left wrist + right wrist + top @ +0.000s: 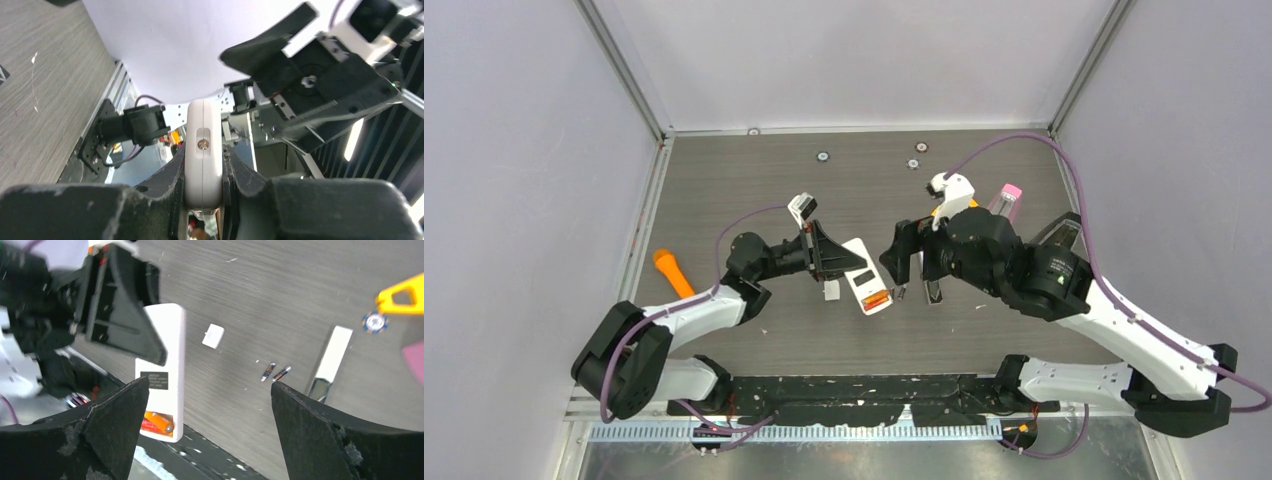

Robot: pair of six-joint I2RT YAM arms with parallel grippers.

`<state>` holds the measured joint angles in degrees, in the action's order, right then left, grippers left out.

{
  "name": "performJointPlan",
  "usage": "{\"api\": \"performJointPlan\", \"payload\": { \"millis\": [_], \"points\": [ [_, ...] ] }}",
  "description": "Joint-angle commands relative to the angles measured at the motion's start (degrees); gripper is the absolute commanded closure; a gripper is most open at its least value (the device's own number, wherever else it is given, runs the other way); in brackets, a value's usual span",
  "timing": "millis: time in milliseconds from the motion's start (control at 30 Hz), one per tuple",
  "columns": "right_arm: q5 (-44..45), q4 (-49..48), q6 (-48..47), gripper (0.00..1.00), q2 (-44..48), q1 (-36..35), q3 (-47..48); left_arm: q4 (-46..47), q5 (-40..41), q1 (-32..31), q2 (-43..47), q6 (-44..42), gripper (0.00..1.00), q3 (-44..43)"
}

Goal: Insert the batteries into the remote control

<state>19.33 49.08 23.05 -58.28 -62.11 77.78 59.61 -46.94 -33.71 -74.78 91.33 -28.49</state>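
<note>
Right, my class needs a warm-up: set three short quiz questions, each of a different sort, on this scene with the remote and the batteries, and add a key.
1. True or false: the left pincer is shut on the white remote.
2. What colour are the batteries lying in the remote's open compartment? A grey; B orange; C green.
3. Fill the gap: the right pincer stands ____ above the table and holds nothing.

Key: 1 true; 2 B; 3 open.
</note>
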Motion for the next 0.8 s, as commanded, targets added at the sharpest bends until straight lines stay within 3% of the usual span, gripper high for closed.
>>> {"api": "performJointPlan", "payload": {
  "millis": [0,167,333,767],
  "points": [
    [-5.72,-8.49,22.79,0.03,3.8,5.64,-6.65,6.08,8.94,0.29,3.7,2.09,1.0,2.11],
    [-10.31,-22.1,39.91,0.02,9.26,6.7,-19.16,7.78,17.12,0.34,6.78,3.0,1.0,5.45],
    [-11.27,-30.4,50.42,0.02,12.61,6.83,-27.51,9.08,22.07,0.29,8.84,3.58,1.0,7.48],
    [-7.69,-41.29,62.94,0.02,17.33,6.93,-36.07,10.35,27.37,-0.2,13.06,3.86,1.0,10.75]
  ]
}}
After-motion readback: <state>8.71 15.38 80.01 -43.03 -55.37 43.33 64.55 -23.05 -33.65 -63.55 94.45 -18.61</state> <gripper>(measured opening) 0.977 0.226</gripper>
